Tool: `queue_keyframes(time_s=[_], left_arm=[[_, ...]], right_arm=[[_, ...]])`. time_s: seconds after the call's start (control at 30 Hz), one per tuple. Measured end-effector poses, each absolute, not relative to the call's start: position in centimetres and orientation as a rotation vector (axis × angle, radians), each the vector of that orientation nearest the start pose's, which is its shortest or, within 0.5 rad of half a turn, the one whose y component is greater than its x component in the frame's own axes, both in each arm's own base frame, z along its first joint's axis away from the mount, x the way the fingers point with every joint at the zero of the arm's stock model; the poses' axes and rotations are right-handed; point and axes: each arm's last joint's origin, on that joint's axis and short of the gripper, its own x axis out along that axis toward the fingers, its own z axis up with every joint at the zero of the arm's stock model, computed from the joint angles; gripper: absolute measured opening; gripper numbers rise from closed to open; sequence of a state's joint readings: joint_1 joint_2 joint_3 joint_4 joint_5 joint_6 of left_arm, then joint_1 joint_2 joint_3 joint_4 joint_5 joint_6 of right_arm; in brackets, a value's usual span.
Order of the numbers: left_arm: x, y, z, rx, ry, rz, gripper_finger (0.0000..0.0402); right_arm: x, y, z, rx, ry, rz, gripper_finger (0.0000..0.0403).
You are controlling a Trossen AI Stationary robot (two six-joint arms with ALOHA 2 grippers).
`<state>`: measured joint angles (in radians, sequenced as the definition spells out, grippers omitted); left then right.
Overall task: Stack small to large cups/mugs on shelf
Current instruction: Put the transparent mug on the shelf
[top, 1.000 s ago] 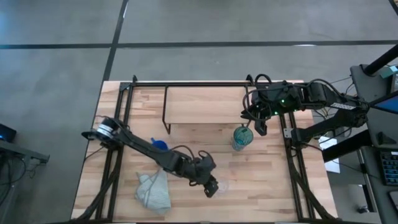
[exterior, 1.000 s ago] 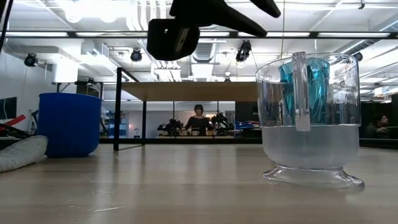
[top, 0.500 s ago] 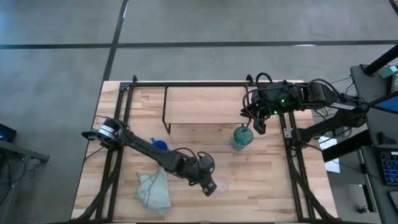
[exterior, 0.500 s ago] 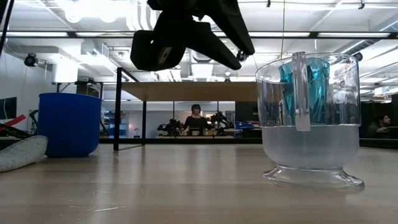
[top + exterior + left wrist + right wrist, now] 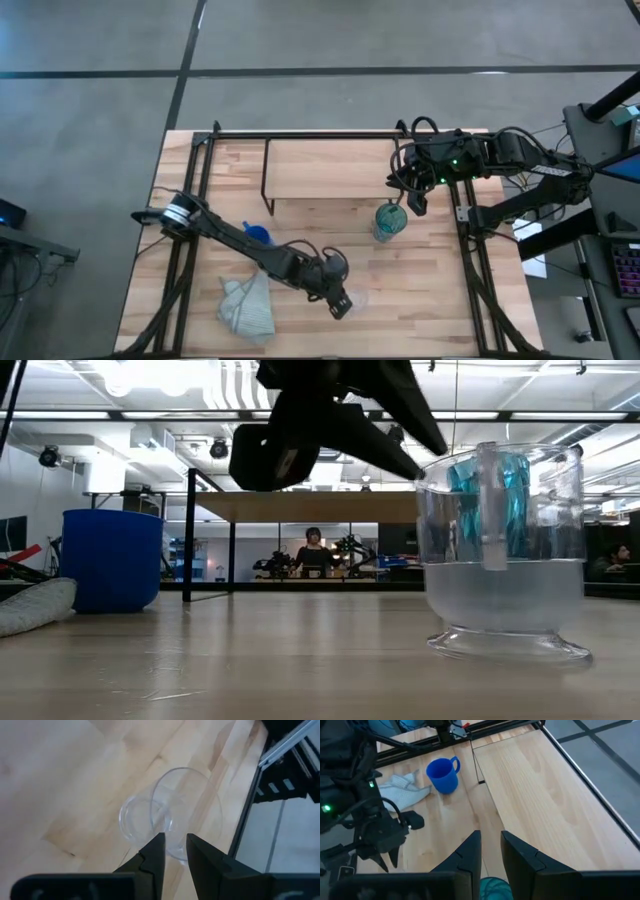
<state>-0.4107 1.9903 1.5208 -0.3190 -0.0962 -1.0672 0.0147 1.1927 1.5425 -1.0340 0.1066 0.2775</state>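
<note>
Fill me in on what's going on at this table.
The left gripper is closing in on the small clear glass cup near the table's front edge, fingers straddling its rim but not clamped. The right gripper waits beside the teal cup. The blue mug sits by the cloth; the shelf is empty.

My left arm stretches diagonally from the bench's left edge toward its front middle, elbow bent, wrist tipped downward. My left pincer [image 5: 341, 303] hangs low, its two dark fingers [image 5: 152, 857] a narrow gap apart. My right arm stays folded near the back right corner, right pincer [image 5: 419, 205] pointing down, fingers slightly parted.
</note>
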Motion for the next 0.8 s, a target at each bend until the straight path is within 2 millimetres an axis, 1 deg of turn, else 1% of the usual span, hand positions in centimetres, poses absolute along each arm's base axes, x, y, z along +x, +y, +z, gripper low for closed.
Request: queue_keyframes(time_s=[0.37, 0.8], left_arm=[[40.4, -17.3, 22.3, -0.797, 0.821, 0.142, 0.0066], [40.3, -17.1, 21.2, -0.787, 0.845, 0.161, 0.0066]], right_arm=[[20.7, 0.0, 42.8, 0.242, 0.665, -0.188, 0.0068], [20.7, 0.0, 42.8, 0.242, 0.664, -0.188, 0.0068]])
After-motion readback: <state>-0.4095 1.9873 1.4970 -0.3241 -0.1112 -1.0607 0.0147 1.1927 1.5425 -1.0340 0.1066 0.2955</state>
